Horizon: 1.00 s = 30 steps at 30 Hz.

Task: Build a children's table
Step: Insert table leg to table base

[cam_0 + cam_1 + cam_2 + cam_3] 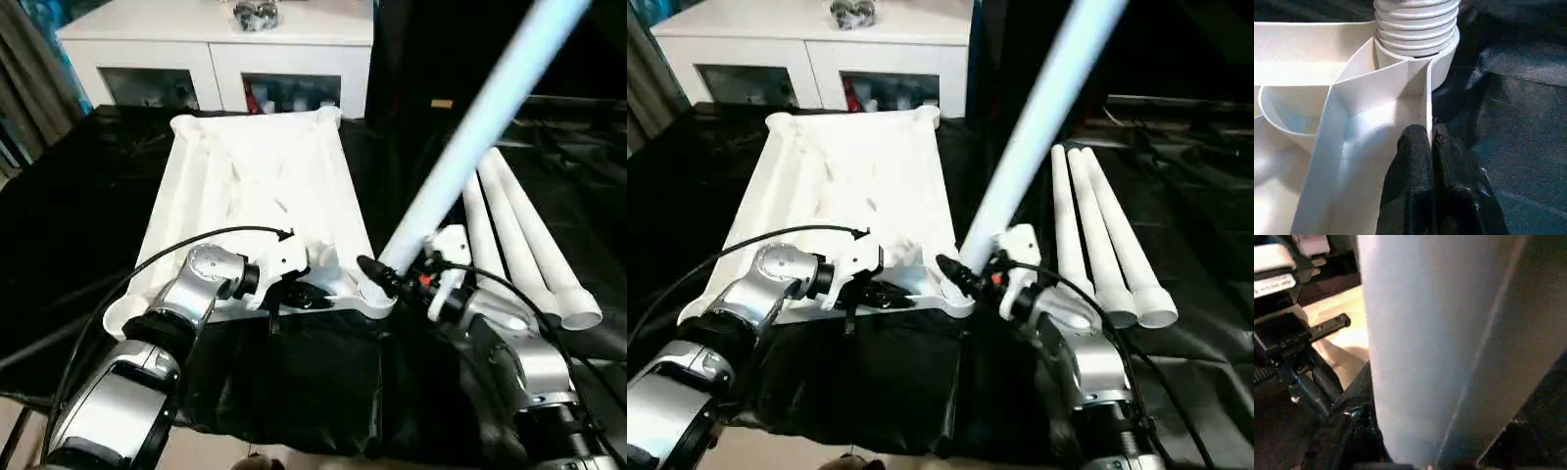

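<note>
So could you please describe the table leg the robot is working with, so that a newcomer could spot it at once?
Start at the white tabletop lying underside up on the black-covered table. At its near corner on the robot's right, one leg rises steeply out of the corner socket, gripped low by the right pincer. Unlike it, the three spare legs lie flat to the right.

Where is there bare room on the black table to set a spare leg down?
Free: the black cover left of the tabletop, and the strip before its near edge. Crowded: the right, where three legs lie, and the near-right socket with both tools.
</note>
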{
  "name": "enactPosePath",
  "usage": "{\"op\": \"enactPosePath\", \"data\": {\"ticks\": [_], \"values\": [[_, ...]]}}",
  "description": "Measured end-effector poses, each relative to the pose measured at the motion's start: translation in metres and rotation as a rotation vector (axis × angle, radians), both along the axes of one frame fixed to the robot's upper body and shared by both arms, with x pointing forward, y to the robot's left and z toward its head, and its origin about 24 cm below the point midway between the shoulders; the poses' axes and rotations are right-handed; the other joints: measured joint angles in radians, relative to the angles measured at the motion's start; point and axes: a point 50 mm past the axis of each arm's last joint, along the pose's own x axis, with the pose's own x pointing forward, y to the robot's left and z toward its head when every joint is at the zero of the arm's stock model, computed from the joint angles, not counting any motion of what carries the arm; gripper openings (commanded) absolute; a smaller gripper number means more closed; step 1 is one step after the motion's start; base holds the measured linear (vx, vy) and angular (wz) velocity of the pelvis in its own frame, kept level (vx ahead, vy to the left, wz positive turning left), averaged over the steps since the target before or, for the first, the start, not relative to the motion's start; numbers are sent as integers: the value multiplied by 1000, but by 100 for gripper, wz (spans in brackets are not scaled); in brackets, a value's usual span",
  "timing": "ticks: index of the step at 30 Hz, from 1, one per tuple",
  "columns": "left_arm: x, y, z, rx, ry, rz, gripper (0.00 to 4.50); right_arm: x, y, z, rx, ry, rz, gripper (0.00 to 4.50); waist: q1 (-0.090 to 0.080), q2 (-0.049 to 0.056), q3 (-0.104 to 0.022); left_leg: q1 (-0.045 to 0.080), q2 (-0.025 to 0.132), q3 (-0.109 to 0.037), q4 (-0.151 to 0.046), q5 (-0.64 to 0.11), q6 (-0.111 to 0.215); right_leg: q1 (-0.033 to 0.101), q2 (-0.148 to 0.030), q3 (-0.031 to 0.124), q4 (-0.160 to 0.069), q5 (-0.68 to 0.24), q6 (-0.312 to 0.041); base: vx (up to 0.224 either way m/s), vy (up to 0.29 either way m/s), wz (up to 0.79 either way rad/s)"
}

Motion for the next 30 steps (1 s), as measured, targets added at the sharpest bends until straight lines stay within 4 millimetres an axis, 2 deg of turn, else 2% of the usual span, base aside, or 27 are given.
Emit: {"op": "enactPosePath", "data": {"ticks": [6, 12, 13, 15, 24, 30], "values": [[0, 2, 0, 5, -1, 1, 0, 5, 7, 5, -132, -30, 107, 191, -5, -1, -1, 0, 0, 0, 0, 0, 0, 0, 0, 0, 0, 0, 0, 0, 0, 0], [-1, 6, 0, 16, 3, -1, 0, 13, 11, 5, -136, -2, 181, 191, -18, -3, -3, 1, 0, 0, 0, 0, 0, 0, 0, 0, 1, 0, 0, 0, 0, 0], [-1, 7, 0, 19, 3, 0, 0, 13, 11, 3, -129, 5, 192, 191, -21, -8, -4, 1, 0, 0, 0, 0, 0, 0, 0, 0, 1, 0, 0, 0, 0, 0], [-1, 8, 0, 23, 5, -4, 0, 15, 12, 3, -122, 11, 208, 191, -20, -12, -6, 1, 1, 0, 0, 0, 0, 0, 1, -1, 1, 0, 0, 0, 0, 0], [-4, 12, 1, 38, 23, -77, 0, 11, 11, 2, -104, 21, 336, 191, -16, -12, -6, 1, 1, 0, 0, 0, 0, 0, 1, -1, 1, -2, 1, 0, 0, 0], [-3, 12, 1, 54, 20, -67, 0, 14, 15, 0, -93, 9, 316, 191, -18, -13, -7, 3, 1, 0, 0, 0, 0, 2, 1, -1, 2, -1, 1, 0, 0, 0]]}}
